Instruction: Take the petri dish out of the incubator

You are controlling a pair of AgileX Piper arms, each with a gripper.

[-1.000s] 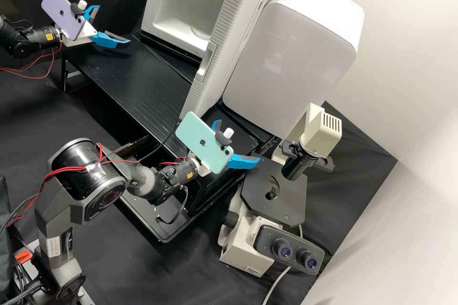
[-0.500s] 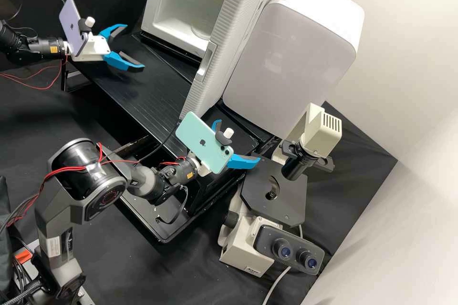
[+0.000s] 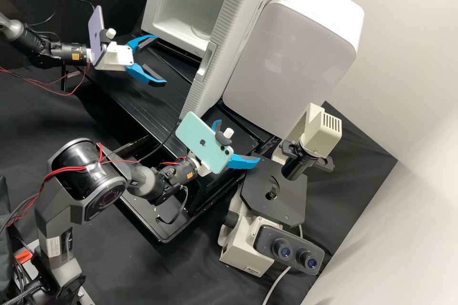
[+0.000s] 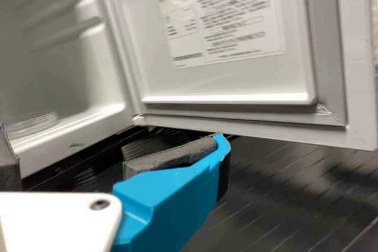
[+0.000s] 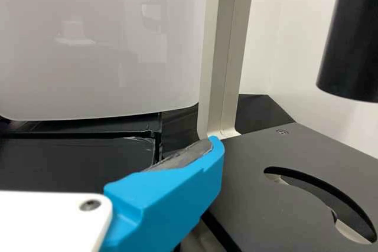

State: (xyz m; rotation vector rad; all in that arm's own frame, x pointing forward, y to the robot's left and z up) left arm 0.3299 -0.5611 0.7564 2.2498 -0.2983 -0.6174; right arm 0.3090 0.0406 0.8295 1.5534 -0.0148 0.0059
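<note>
The white incubator [image 3: 171, 14] stands at the back of the bench with its ribbed door [image 3: 229, 33] swung open. A clear petri dish [image 3: 202, 28] rests on the floor of the chamber, and the left wrist view shows that dish [image 4: 29, 123] just behind the sill. My left gripper [image 3: 160, 59] hovers open and empty over the black bench, just in front of the opening. My right gripper [image 3: 245, 161] hangs open and empty at the edge of the microscope stage [image 3: 274, 190], one blue finger [image 5: 171, 187] beside it.
A large white box [image 3: 296, 52] stands right of the incubator door. A microscope [image 3: 281, 219] with a black condenser [image 5: 354, 33] sits at the front right. The open door's inner face [image 4: 236, 57] hangs close beside my left finger [image 4: 177, 181]. Red cables trail at the left.
My left arm has swung right and forward towards the incubator opening, its wrist rolling so both fingers show spread apart. The right arm has kept still.
</note>
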